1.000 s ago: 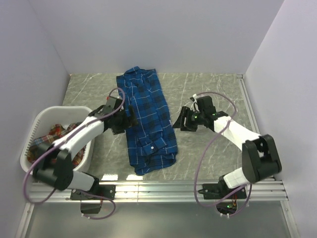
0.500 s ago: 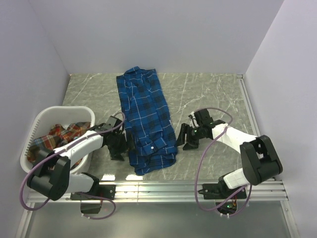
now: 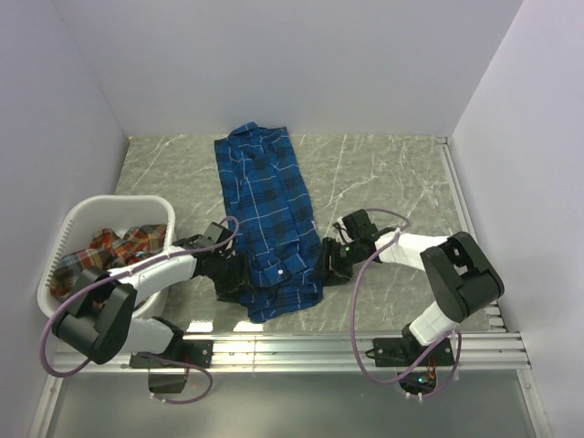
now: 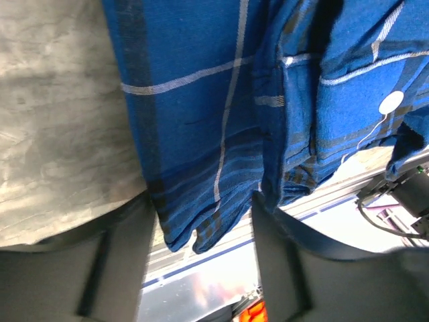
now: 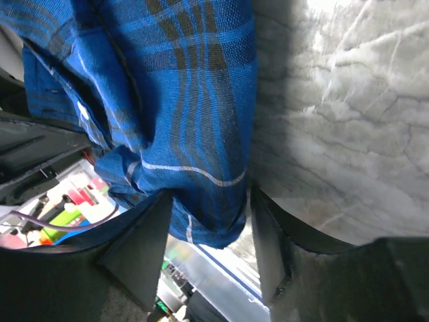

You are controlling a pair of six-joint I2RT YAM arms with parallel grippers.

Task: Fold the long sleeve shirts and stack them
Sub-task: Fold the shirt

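Blue plaid shirt [image 3: 269,210], laid lengthwise on the marbled table [image 3: 392,173], collar at the far end. Its near hem is straddled on the left side by the left gripper [image 3: 235,281] and on the right side by the right gripper [image 3: 327,265]. Both sets of jaws are held part-open, with cloth between the fingers. Red plaid shirt [image 3: 109,245] is seen in the white basket [image 3: 119,203].

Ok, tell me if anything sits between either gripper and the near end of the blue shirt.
Nothing visible does. The left gripper and right gripper each sit at a near corner of the blue shirt, and both wrist views show its hem lying between the open fingers.
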